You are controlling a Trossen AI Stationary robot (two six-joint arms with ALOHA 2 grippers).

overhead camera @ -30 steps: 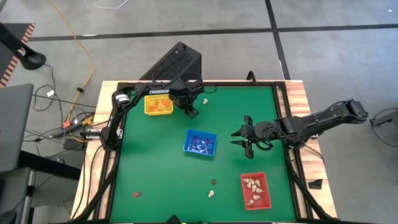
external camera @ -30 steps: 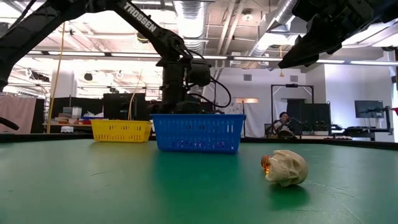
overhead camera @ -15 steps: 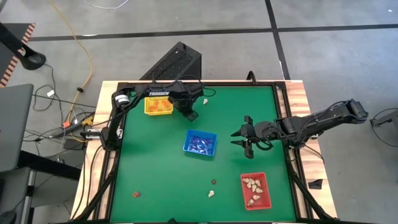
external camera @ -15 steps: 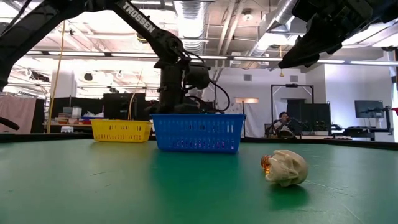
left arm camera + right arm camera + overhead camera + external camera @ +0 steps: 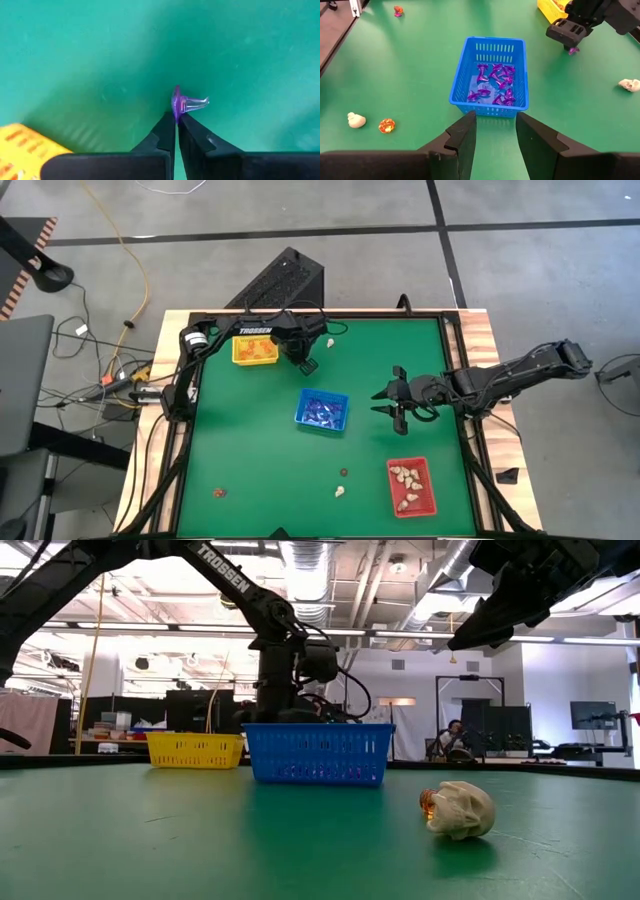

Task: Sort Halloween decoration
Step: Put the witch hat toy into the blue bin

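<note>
1. I see a plain green counter [image 5: 250, 460].
2. My trays: yellow tray [image 5: 254, 350], blue tray [image 5: 490, 75], red tray [image 5: 412, 486].
3. Purple trinkets [image 5: 492, 85] fill the blue one; cream trinkets [image 5: 405, 476] sit in the red.
4. My dark left claw [image 5: 176, 120] pinches a translucent purple trinket [image 5: 186, 103].
5. An orange trinket [image 5: 386, 125] lies beside a cream skull [image 5: 356, 120].

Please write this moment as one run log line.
left gripper: shut on purple trinket, beside yellow tray | right gripper: open, waiting above table right of blue tray
</note>
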